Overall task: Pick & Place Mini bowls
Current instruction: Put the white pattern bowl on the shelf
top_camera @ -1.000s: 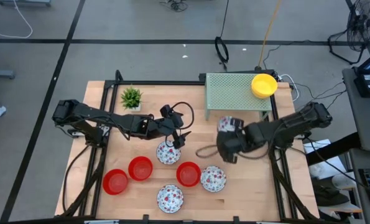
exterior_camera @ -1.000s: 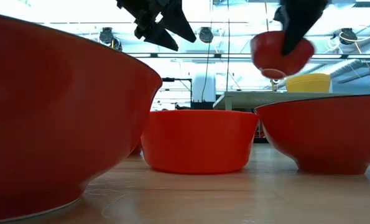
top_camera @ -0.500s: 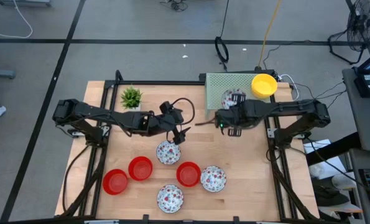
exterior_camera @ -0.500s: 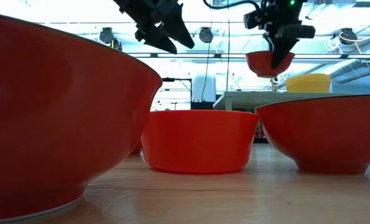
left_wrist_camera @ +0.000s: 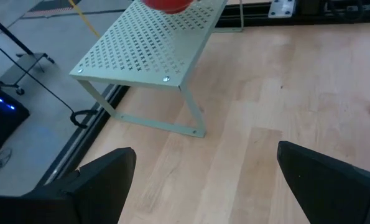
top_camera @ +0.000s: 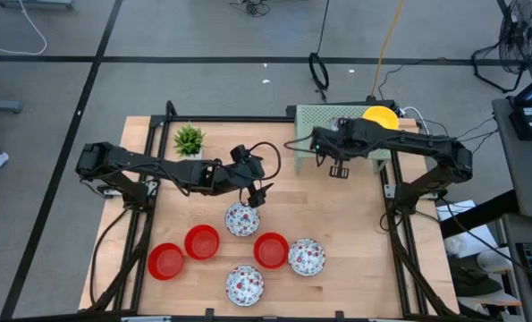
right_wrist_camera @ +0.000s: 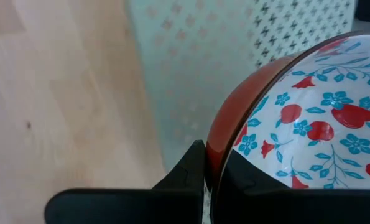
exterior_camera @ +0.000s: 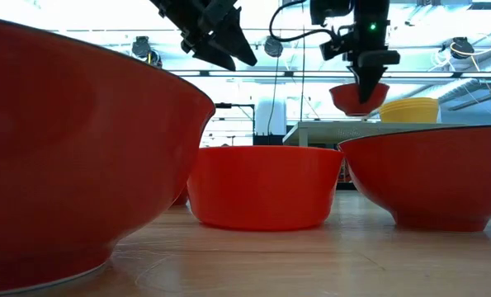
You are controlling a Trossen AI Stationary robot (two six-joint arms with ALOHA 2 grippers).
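My right gripper (top_camera: 335, 136) is shut on a mini bowl, red outside and white with floral speckles inside (right_wrist_camera: 309, 130), held over the green perforated shelf (top_camera: 315, 134). It shows red in the low view (exterior_camera: 359, 99). A yellow bowl (top_camera: 379, 121) stands on the shelf. My left gripper (top_camera: 255, 192) is open and empty above a floral bowl (top_camera: 241, 219). Red bowls (top_camera: 202, 241) (top_camera: 165, 261) (top_camera: 271, 250) and floral bowls (top_camera: 307, 258) (top_camera: 245, 284) stand on the table nearer the front. My right gripper pinches the bowl's rim (right_wrist_camera: 217, 155) at one spot, one finger (right_wrist_camera: 191, 165) outside the wall and one (right_wrist_camera: 244, 174) inside. The fingers come from above, pointing down. The bowl hangs about level, mouth up, clear of the shelf top (exterior_camera: 336, 125).
A small green potted plant (top_camera: 189, 139) stands at the far left of the table. The shelf's legs (left_wrist_camera: 194, 121) rest on the wood at the far right. Bare wood (top_camera: 337, 215) lies between the shelf and the bowls.
My right gripper has carried the floral bowl from mid-table toward the far edge, over the green shelf. The bowl, tilted at first, now hangs level.
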